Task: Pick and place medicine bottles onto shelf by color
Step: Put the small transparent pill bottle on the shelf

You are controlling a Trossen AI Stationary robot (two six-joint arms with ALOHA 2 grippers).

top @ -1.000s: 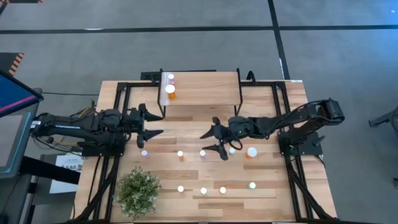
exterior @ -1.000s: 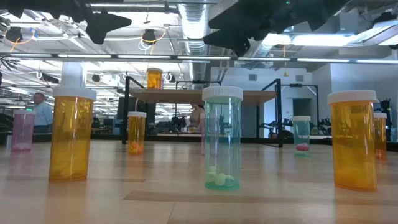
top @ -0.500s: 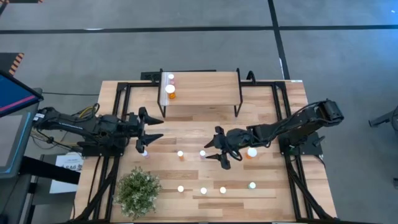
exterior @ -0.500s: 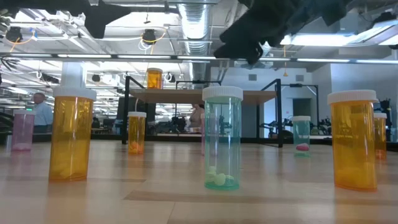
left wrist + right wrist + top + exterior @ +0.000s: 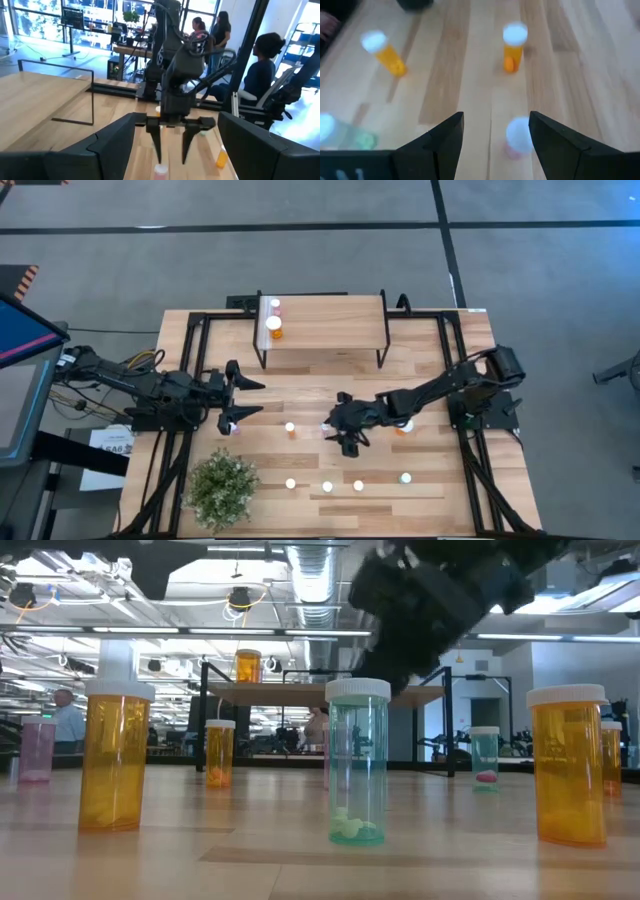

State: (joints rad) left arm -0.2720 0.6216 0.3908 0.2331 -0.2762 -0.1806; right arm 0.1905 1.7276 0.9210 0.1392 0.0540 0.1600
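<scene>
My right gripper (image 5: 336, 425) is open and slants down over a pink medicine bottle (image 5: 519, 136) that stands upright on the table. The bottle sits between the two fingers and is clear of both, as the left wrist view also shows for the same pink bottle (image 5: 160, 171). My left gripper (image 5: 248, 398) hangs open above the table's left part, with another pink bottle (image 5: 232, 426) just near of it. The shelf (image 5: 325, 330) stands at the far edge. A pink bottle (image 5: 275, 305) and an orange one (image 5: 273, 328) stand on its left end.
More bottles stand upright on the table: a small orange one (image 5: 290, 428), a large orange one (image 5: 405, 423), a teal one (image 5: 405, 477) and a near row (image 5: 327, 487). A potted plant (image 5: 222, 485) sits at the near left. People sit beyond the table (image 5: 260, 75).
My right gripper has come down and toward the table's near edge, tipping its fingers downward, until it stands around the pink bottle; it has stayed open. My left gripper has swung a little toward the near edge. No bottle has moved.
</scene>
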